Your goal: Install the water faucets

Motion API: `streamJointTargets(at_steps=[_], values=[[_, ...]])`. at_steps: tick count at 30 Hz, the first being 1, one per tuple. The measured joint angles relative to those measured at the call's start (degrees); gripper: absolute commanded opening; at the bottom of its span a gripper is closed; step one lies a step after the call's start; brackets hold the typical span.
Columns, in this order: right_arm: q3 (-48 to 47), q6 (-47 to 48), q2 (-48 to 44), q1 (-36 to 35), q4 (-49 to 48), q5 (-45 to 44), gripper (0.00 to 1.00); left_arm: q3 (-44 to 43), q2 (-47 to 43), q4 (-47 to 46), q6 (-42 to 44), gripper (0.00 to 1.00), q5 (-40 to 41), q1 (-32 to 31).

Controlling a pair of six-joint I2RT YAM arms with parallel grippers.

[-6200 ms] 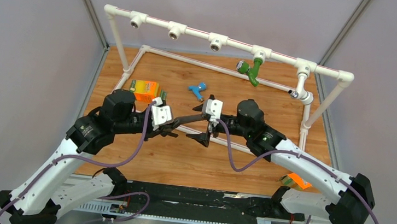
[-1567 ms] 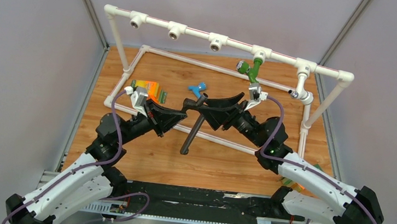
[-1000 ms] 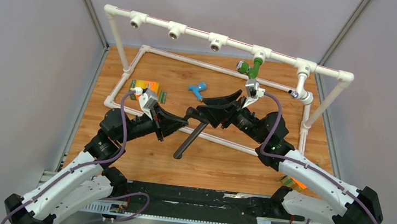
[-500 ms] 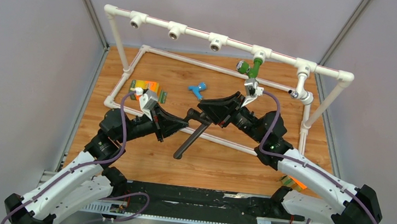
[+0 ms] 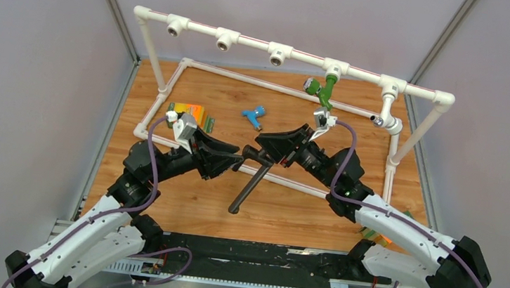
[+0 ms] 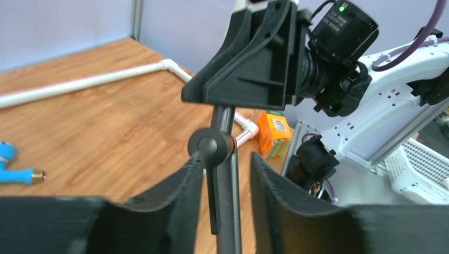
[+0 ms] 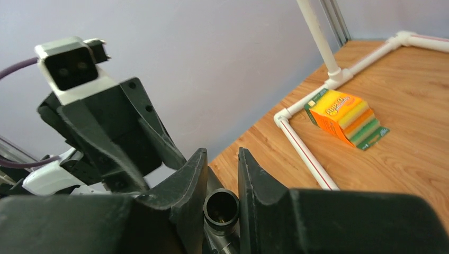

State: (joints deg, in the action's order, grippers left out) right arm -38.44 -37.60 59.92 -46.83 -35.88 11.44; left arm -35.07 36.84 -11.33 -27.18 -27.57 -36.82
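Dark faucet (image 5: 249,186) within right claw (image 5: 263,152)

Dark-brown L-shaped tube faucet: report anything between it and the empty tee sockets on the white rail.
Nothing visible does. The right gripper holds the dark-brown tube faucet aloft; the small blue faucet lies on the wooden board, under that path.

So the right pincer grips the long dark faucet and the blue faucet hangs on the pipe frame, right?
Not the blue faucet: the top view shows it lying on the wooden table, off the pipe frame. The right pincer does grip the long dark faucet.
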Motion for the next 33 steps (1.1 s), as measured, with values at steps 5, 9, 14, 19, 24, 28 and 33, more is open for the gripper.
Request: streamJointTargets(at_steps=[5, 9, 14, 19, 24, 28, 33], values=[[1.9, -1.3, 0.0, 0.0, 0.8, -2.5, 0.00, 0.8, -0.2, -3.0, 0.2, 0.64, 1.3, 0.0], [2.7, -2.7, -0.1, 0.0, 0.5, -5.0, 0.00, 3.0, -0.2, -5.7, 0.2, 0.73, 2.3, 0.0], [4.5, -5.3, -0.9, 0.0, 0.4, -9.0, 0.00, 8.0, -0.9, -10.8, 0.0, 0.79, 4.2, 0.0], [6.2, -8.1, -1.4, 0.0, 0.0, -12.9, 0.00, 11.2, -1.1, -14.3, -0.4, 0.87, 6.4, 0.0], [6.8, -10.3, -1.6, 0.0, -0.1, -15.2, 0.00, 12.8, 0.3, -19.0, -1.9, 0.88, 7.0, 0.0], [7.0, -12.1, -1.6, 0.0, -0.9, -16.0, 0.00, 15.1, 3.0, -24.5, -3.8, 0.88, 6.5, 0.0], [8.5, -14.0, -1.9, 0.0, -2.3, -17.0, 0.00, 15.8, 6.0, -27.8, -6.4, 0.87, 6.3, 0.0]])
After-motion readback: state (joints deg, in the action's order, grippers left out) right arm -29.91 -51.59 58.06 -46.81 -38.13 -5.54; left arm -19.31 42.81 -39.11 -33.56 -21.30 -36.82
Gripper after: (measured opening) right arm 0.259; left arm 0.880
